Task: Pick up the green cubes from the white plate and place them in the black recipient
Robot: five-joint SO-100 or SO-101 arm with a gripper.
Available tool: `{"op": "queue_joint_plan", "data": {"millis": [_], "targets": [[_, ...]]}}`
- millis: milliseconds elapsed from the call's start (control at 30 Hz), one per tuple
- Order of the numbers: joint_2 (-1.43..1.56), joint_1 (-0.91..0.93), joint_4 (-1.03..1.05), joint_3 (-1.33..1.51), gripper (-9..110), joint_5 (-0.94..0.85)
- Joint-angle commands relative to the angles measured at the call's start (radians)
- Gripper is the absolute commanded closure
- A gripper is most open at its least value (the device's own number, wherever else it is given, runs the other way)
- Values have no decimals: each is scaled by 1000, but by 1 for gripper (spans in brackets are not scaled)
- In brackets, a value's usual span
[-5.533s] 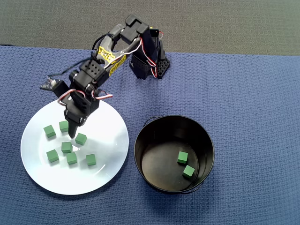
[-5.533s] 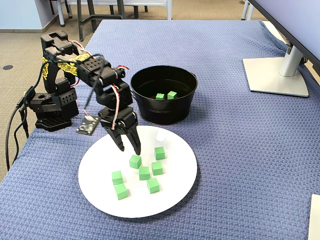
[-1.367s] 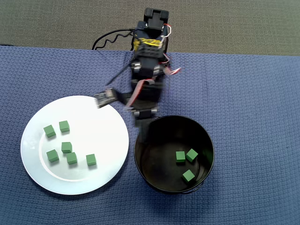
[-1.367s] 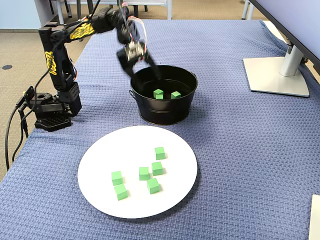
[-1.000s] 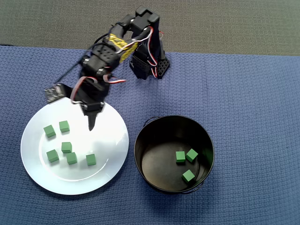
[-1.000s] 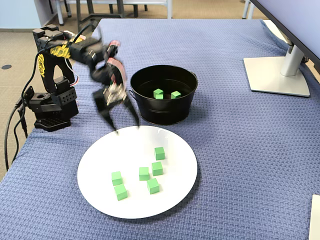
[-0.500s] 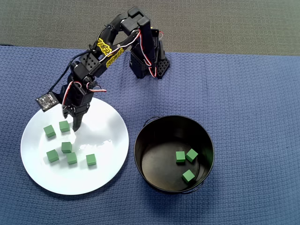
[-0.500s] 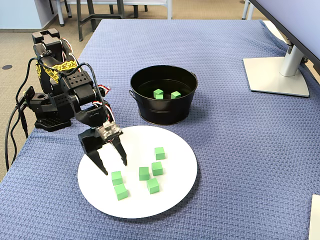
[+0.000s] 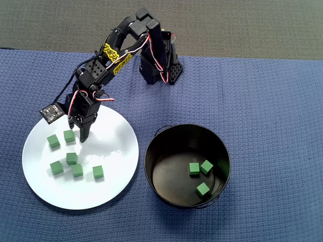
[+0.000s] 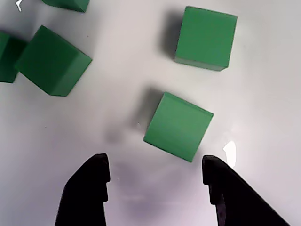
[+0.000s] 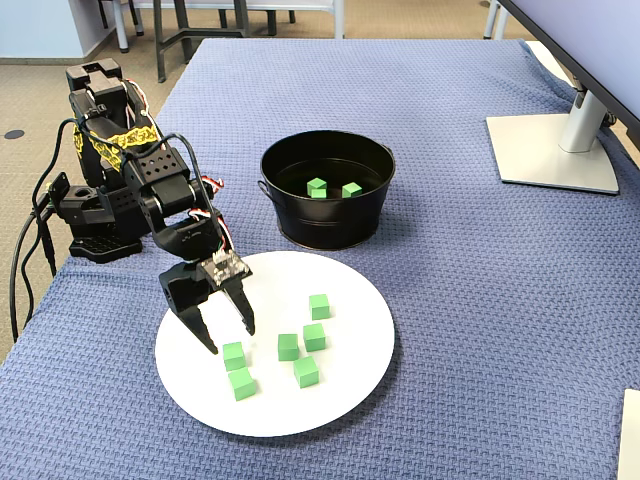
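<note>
Lowered slightly, the spread tool [image 10: 153, 172] frames one green cube [image 10: 178, 126], its gap clearest in the wrist view.

Seen from the fixed view: hand [image 11: 229, 338] spread open above the white plate [image 11: 345, 395], fingertips straddling the green cube [image 11: 234, 355] at the plate's 9 o'clock. Five more green cubes [image 11: 306, 345] nearby on the plate. At 1 o'clock, the black recipient [image 11: 330, 220] holding cubes. Blue cloth over the bench [image 11: 480, 300].

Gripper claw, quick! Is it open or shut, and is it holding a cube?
Gripper: open, holding nothing, poised above the white plate with a green cube just ahead of its fingertips.
</note>
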Motion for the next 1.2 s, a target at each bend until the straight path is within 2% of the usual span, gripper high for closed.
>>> {"op": "queue_joint_plan", "data": {"millis": [0, 100, 200, 500, 733, 1167], "targets": [[3, -9, -17, -100, 86, 74], [3, -5, -6, -115, 84, 146], [8, -2, 12, -115, 73, 196], [29, 15, 74, -158, 74, 454], [28, 14, 78, -153, 75, 479], [-29, 32, 41, -169, 78, 408]]}}
